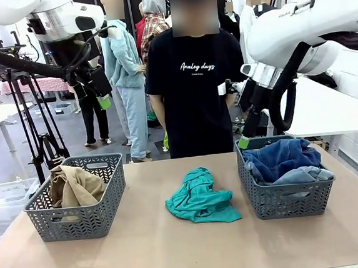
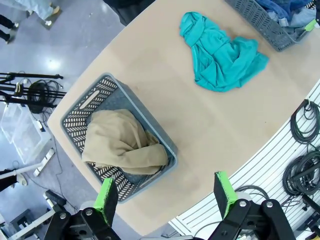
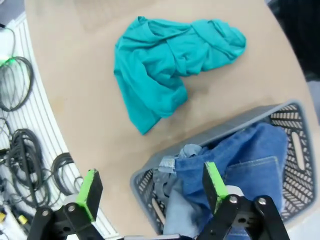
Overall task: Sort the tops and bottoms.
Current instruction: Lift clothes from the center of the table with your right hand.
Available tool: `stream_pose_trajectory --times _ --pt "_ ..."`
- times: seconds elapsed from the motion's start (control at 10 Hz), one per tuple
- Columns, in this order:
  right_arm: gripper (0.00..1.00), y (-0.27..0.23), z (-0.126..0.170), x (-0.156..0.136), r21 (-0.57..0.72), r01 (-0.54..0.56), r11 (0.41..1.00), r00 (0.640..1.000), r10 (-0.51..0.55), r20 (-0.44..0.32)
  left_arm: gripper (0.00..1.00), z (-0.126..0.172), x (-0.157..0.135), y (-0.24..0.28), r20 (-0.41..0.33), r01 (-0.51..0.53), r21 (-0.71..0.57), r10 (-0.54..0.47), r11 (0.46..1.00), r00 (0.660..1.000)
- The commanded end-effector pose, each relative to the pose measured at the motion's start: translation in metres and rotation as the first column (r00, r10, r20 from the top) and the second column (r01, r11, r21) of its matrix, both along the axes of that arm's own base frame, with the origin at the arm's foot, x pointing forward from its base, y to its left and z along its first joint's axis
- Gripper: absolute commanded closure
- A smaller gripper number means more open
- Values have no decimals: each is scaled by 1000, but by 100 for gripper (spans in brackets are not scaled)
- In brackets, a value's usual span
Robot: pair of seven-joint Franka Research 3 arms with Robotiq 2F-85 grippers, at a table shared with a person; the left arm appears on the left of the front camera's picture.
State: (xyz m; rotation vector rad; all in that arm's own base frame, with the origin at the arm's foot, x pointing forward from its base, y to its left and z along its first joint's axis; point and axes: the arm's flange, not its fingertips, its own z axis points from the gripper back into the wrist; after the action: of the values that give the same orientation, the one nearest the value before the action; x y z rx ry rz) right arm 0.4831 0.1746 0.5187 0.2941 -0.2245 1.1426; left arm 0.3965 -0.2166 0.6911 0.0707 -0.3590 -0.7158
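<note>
A teal-green tee (image 1: 201, 198) (image 2: 220, 52) (image 3: 172, 63) lies crumpled on the table's middle. A tan-beige top (image 1: 76, 186) (image 2: 122, 143) fills the left grey basket (image 1: 80, 221) (image 2: 82, 102). Denim bottoms, darker blue (image 1: 281, 157) (image 3: 250, 172) over pale blue (image 1: 303, 175) (image 3: 175, 210), sit in the right grey basket (image 1: 285, 201) (image 3: 220, 132). My left gripper (image 1: 103, 102) (image 2: 166, 196) hangs open high above the left basket. My right gripper (image 1: 245, 142) (image 3: 151, 187) is open above the right basket's near left corner.
A person in a black printed T-shirt (image 1: 191, 95) stands at the table's far edge, between the baskets. A tripod (image 1: 38, 134) stands off the table's left. Cables (image 2: 305, 150) (image 3: 20, 130) lie on a white slatted surface beside the table's near edge.
</note>
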Motion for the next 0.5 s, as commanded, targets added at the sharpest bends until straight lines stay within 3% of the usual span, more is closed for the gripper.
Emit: stream_pose_trajectory --times 0.0,0.2,0.4 --pt "0 -10 7 -11 15 -11 1000 1000 11 26 0 1 -1 3 3 17 4 -17 1000 1000" --pt "0 -2 4 -1 0 0 1000 1000 0 10 0 1 -1 3 3 17 4 -17 1000 1000" --pt "0 22 -18 -6 -2 7 1000 996 -7 94 0 1 -1 3 3 17 4 -17 1000 1000"
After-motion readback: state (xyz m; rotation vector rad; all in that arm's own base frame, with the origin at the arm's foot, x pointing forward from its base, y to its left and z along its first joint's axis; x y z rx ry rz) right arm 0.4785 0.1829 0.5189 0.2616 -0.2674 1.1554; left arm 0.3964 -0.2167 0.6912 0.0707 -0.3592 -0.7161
